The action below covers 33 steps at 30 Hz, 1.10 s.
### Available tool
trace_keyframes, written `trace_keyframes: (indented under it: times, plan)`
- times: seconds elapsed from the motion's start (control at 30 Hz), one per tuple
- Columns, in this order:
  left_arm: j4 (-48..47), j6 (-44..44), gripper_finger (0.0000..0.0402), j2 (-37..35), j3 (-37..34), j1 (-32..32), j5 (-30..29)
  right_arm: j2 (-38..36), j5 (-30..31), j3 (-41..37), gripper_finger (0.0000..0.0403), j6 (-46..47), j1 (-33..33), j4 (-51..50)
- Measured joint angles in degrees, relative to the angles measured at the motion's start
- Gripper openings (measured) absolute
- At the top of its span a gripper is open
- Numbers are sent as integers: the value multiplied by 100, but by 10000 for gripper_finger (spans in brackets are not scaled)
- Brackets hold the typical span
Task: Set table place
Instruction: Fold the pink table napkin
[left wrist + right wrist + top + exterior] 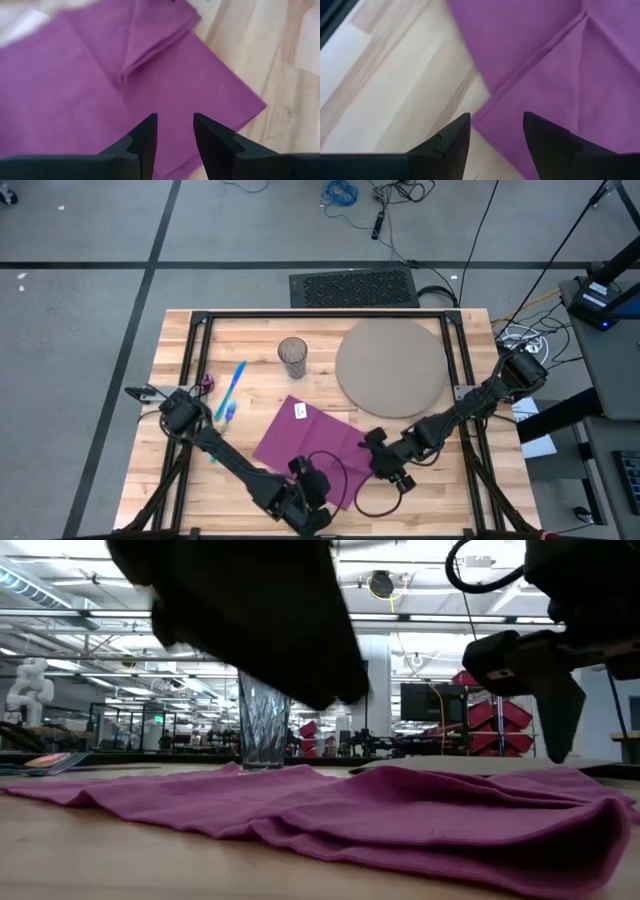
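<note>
Table: large rectangular light-wood plank tabletop point(180, 480) with a black metal frame; it carries every item listed below.
Napkin: purple cloth napkin point(305, 438), lying spread and partly folded on the near middle of the table, between the 2 grippers; 1 folded layer overlaps the flat sheet in the left wrist view point(95, 90).
Mat: big round grey-tan mat point(390, 367), on the far right of the table, bare, just beyond the napkin.
Glass: clear ribbed glass point(293, 357), upright, left of the mat, apart from the napkin.
Cutlery: blue plastic piece point(232, 388) with a pink piece point(207, 382) near it, far left of the table.
Left gripper: point(174, 134) jaws parted with nothing between them, poised over the napkin's near corner.
Right gripper: point(495, 131) jaws parted and empty, above the napkin's edge where cloth meets bare wood.
Handling, judged: the napkin is light, soft and limp; it should sag and unfold if lifted from the middle, so a pinch at a corner or along the folded edge looks best. The glass looks fragile and slippery.
Writing: a small white tag point(299, 411) lies on the napkin; nothing on it can be read.
</note>
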Motion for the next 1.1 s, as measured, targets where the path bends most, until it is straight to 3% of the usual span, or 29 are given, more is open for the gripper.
trace_keyframes:
  times: [0.27, 0.87, 1.1]
  plan:
    - [603, 309, 114, 325, -2, 173, 539, 0, 43, -92, 169, 27, 0, 226]
    - [1104, 562, 114, 399, -2, 242, 933, 0, 52, -1013, 169, 408, 11, 1866]
    - [962, 514, 114, 399, -2, 424, 1112, 0, 24, -1058, 169, 366, -18, 1659]
